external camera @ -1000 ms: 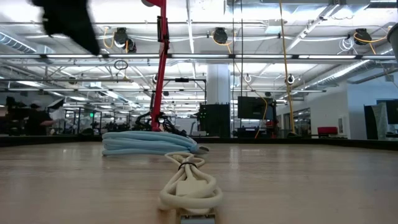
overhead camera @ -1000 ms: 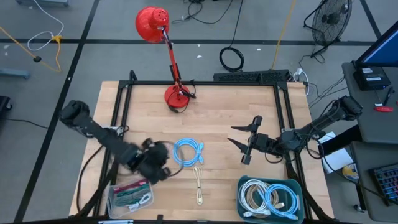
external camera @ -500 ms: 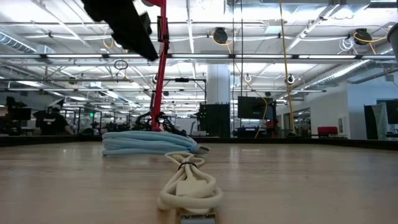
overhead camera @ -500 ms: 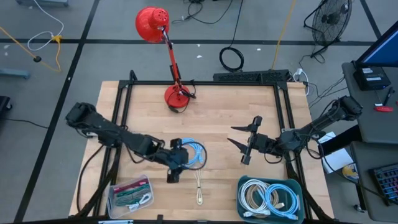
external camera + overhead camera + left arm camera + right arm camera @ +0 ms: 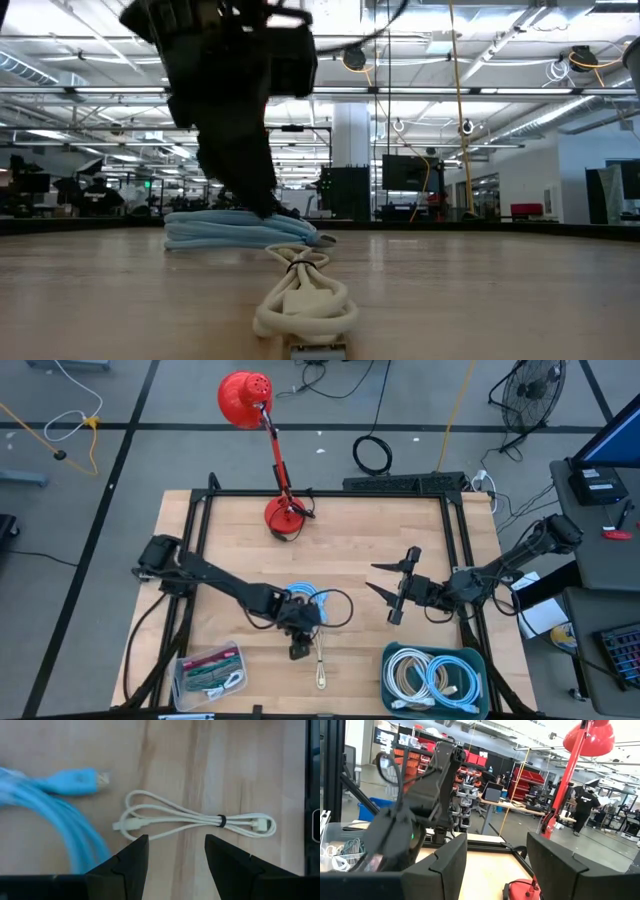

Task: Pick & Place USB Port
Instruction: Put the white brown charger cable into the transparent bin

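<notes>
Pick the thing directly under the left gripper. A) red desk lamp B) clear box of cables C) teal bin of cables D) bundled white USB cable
D: the left gripper, jaws open, hangs over the bundled white USB cable, beside the blue cable coil.

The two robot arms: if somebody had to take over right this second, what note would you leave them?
Left gripper: open, empty, above the white cable, beside the blue cable coil.
Right gripper: open, empty, waiting at the table's right side.
White cable lies bundled on the table, untouched. The teal bin already holds coiled cables; a clear box holds more.
Done: approach. Left: grasp, lift, place.
</notes>
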